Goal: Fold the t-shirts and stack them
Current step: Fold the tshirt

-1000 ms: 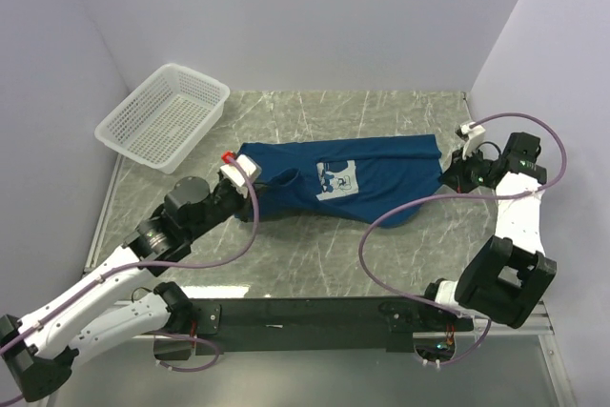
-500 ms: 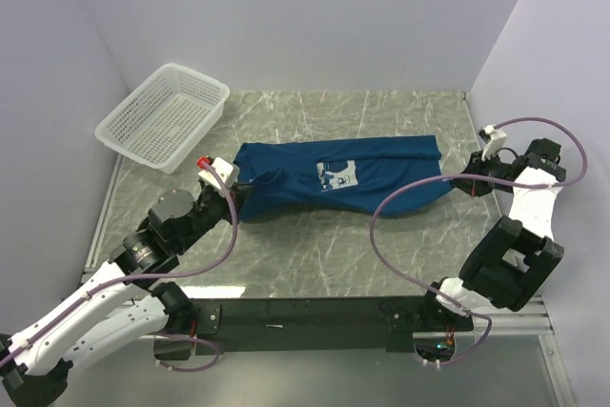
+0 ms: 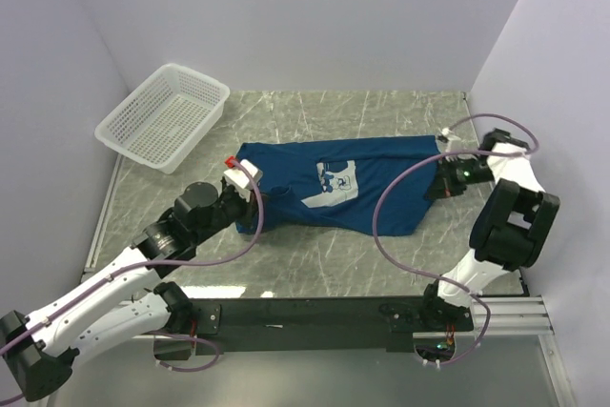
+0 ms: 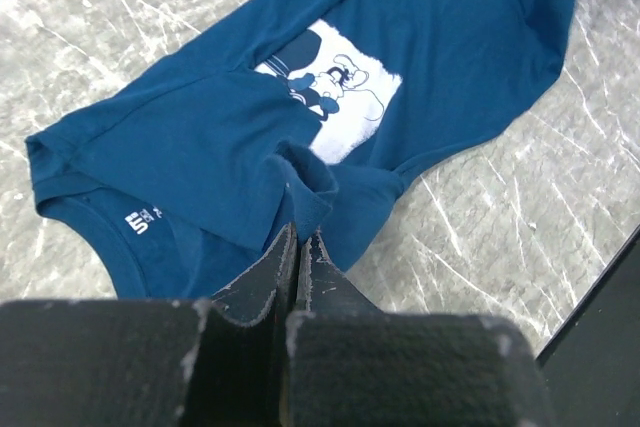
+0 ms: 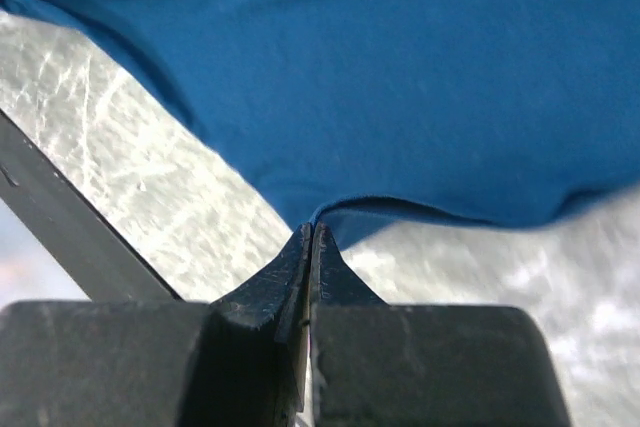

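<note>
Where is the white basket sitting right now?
Top view: the white mesh basket sits at the table's far left corner, apart from the blue t-shirt lying to its right.

Soft, even overhead light filled the top view, leaving only faint shadows on the grey marbled stone counter (image 3: 315, 254). The left wrist picture was sharp across the dark blue cotton t-shirt (image 4: 220, 137). The right wrist picture was smeared and soft, with pale glare washing out the counter's veining.
</note>
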`<action>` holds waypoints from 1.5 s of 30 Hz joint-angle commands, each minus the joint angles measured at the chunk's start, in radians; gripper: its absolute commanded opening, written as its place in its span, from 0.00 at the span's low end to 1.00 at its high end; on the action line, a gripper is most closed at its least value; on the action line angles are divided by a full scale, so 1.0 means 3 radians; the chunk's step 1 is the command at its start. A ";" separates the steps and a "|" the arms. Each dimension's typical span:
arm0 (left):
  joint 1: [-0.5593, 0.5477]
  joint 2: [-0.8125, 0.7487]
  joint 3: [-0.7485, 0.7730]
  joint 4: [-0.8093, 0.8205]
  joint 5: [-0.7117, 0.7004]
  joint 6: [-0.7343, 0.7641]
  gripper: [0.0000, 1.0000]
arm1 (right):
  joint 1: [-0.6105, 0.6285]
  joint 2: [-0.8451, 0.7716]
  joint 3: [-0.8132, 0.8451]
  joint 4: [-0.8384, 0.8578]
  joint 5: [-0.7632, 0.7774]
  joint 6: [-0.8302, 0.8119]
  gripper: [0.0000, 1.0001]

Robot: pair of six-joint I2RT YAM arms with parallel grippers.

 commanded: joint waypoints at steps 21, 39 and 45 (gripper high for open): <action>0.0041 0.0024 -0.0114 0.0326 0.0049 0.0123 0.01 | 0.0891 0.0697 0.1307 -0.0779 0.0011 -0.1597 0.45; 0.0056 0.0034 -0.0201 0.0352 0.0043 0.0113 0.01 | 0.1607 0.0789 0.0663 -0.0126 0.1253 -0.3576 0.54; 0.0061 0.0055 -0.0216 0.0377 0.0049 0.0133 0.01 | 0.1720 0.0896 0.0662 -0.0019 0.1269 -0.3535 0.53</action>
